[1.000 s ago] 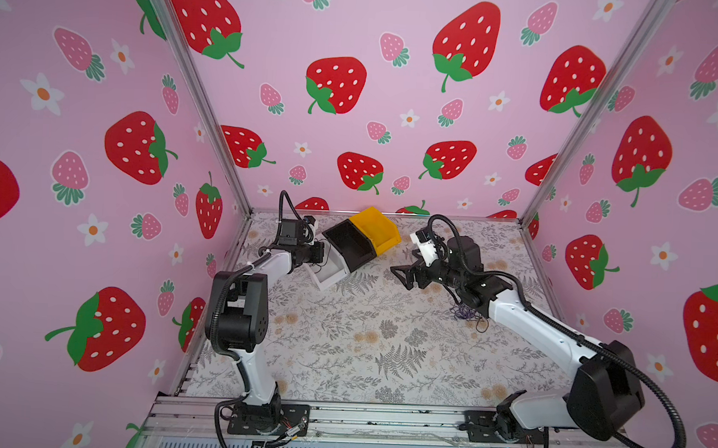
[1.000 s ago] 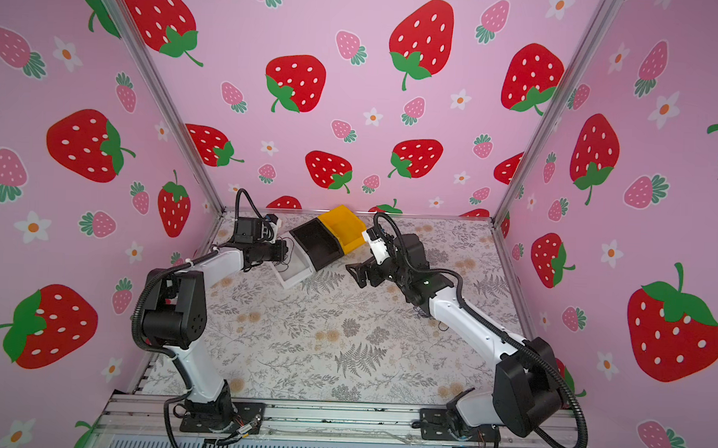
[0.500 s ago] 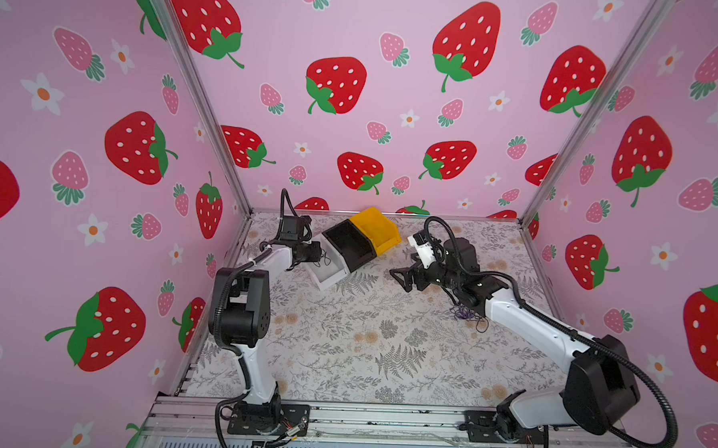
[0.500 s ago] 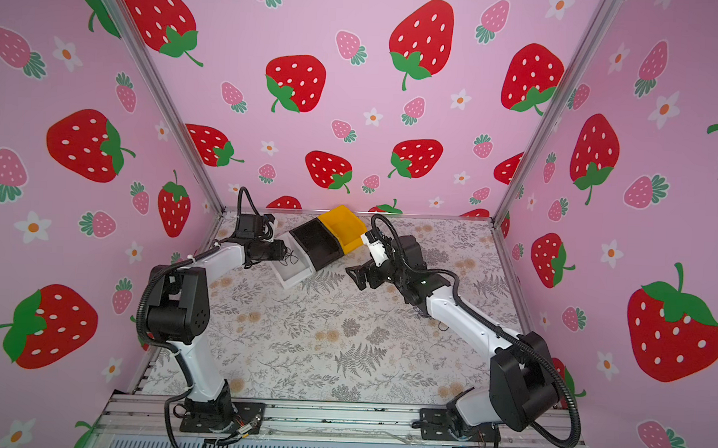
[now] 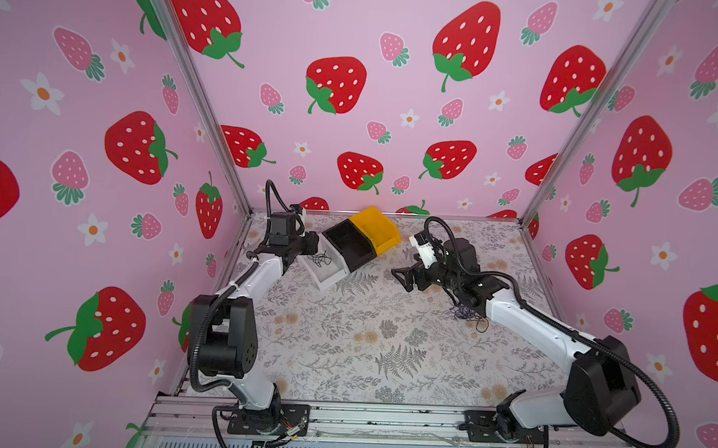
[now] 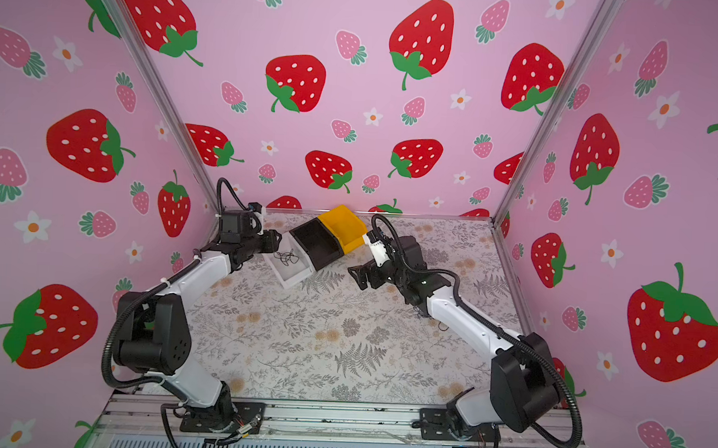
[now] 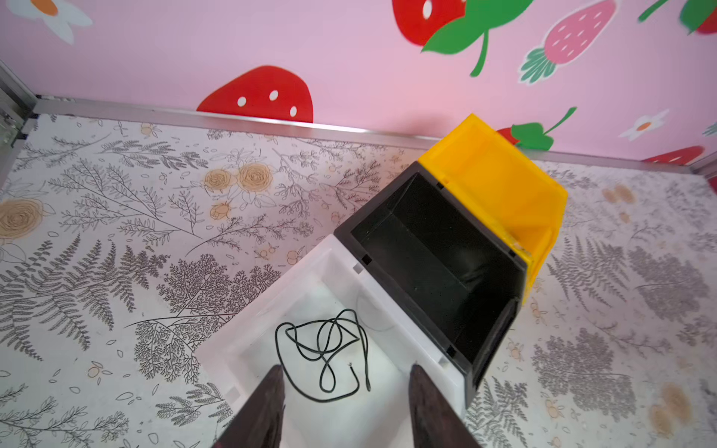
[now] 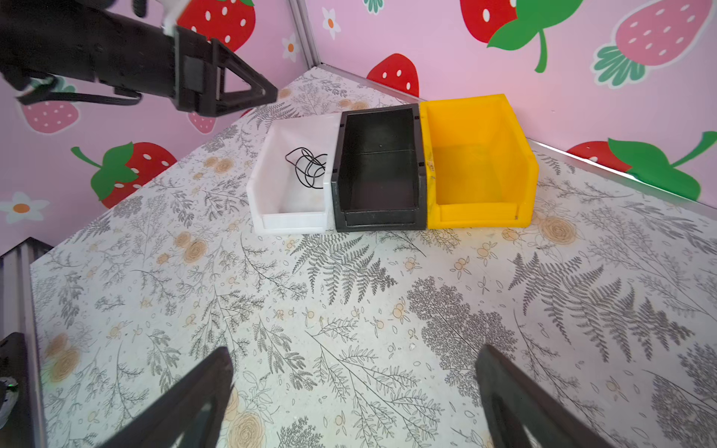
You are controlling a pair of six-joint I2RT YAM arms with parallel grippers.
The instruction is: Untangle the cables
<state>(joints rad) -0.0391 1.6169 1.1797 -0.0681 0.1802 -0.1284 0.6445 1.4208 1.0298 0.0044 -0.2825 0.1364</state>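
The left hand (image 7: 346,370) is seen with its fingers parted and nothing gripped, poised over the white bin (image 8: 291,223), which is set toward 11 o'clock from the middle of the worktop (image 5: 343,357). One cable (image 7: 324,341) is laid in loose coils on that bin's floor and is touched by neither finger. The black bin (image 8: 378,223) and the yellow bin (image 8: 477,221) beside it are seen empty. The right hand (image 8: 355,351) is spread wide and empty, held above bare worktop and faced toward the bins at its 10 o'clock.

In a top view the tangle (image 5: 463,313) is found on the worktop at about 4 o'clock from the right hand, just beside that arm's forearm and partly hidden by it. No clear long axis is shown, only a clump with one loose end trailed toward 4 o'clock. The right arm is judged far the nearer, the left hand being well apart across the worktop. A pull-back of the right hand toward its own forearm is judged to be needed. Open room is left at 7 o'clock of the tangle, while the side wall is near at 3 o'clock
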